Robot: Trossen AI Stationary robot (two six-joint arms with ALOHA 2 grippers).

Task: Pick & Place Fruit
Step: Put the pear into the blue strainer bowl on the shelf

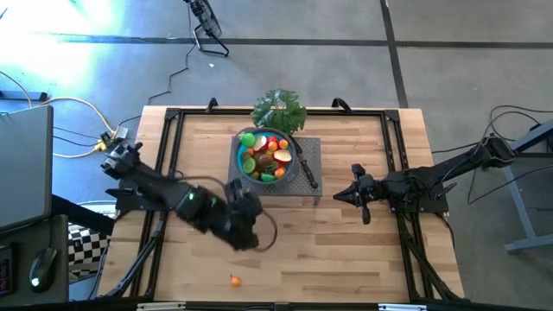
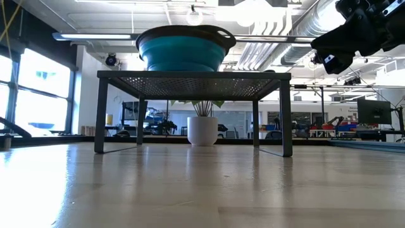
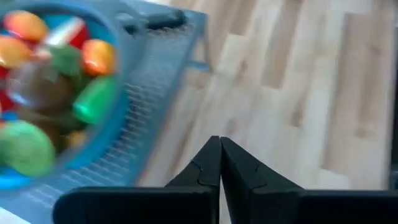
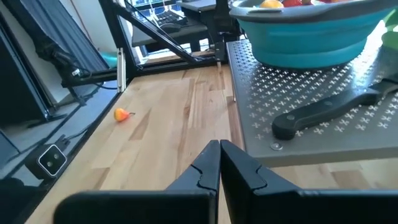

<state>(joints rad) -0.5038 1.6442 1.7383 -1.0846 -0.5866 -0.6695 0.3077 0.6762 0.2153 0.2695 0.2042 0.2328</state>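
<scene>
- The blue bowl [image 1: 268,155] stands on a perforated metal stand [image 1: 309,186] near the middle of the table's far edge, raised off the wood on legs, as the low view shows. That height probably lets a gripper come in over the rim and drop things without touching the bowl.
- Most of the fruit [image 1: 264,156] is already heaped inside the bowl: red, orange, green and brown pieces filling it close to the rim. So the collecting looks almost done.
- One small orange fruit [image 1: 235,280] lies alone on the bare wood close to the table's near edge, well apart from the bowl. It appears to be the last piece left to fetch.
- The left gripper [image 3: 221,155] hangs over the table just beside the stand's near-left corner, its fingers pressed together and empty. Judging by its place next to the bowl, it has nothing to carry now and is free to go for the stray fruit.
- The right gripper [image 4: 219,158] waits over the wood near the stand's right edge, jaws also closed on nothing; it faces the stand without reaching in.
- A black-handled knife [image 1: 308,169] lies on the stand beside the bowl's right side, out of the way of the fruit.
- A leafy green bunch [image 1: 279,110] sits at the far edge behind the bowl, touching or nearly touching its rim.
</scene>
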